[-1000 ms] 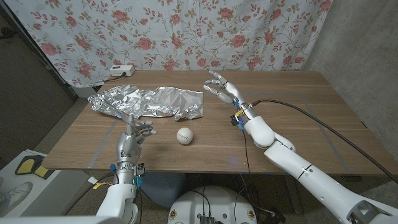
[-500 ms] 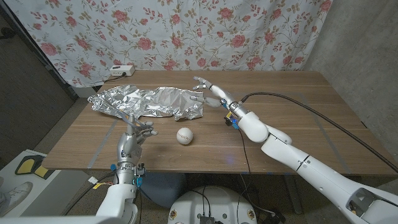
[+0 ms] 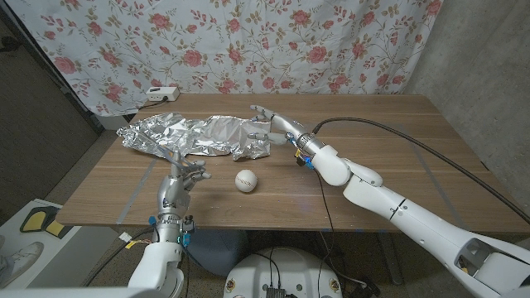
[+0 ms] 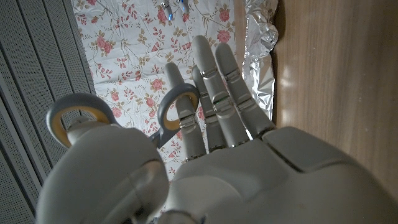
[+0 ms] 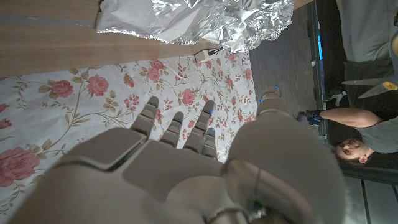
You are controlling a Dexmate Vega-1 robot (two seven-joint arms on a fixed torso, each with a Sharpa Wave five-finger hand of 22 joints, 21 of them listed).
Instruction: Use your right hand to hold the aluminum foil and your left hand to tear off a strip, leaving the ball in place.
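floral curtain (image 3: 248,41) behind table; white box (image 3: 157,93) at table's (image 3: 397,165) far-left edge

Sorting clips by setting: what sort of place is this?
Probably a makeshift indoor test room: a flowered curtain hung as backdrop, a wooden table, and cables trailing across it.

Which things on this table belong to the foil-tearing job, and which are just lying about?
Job: aluminum foil; ball, to be left in place; right hand, open over the foil's end; left hand, nearly closed.

Lying about: small white device at the table's far edge.
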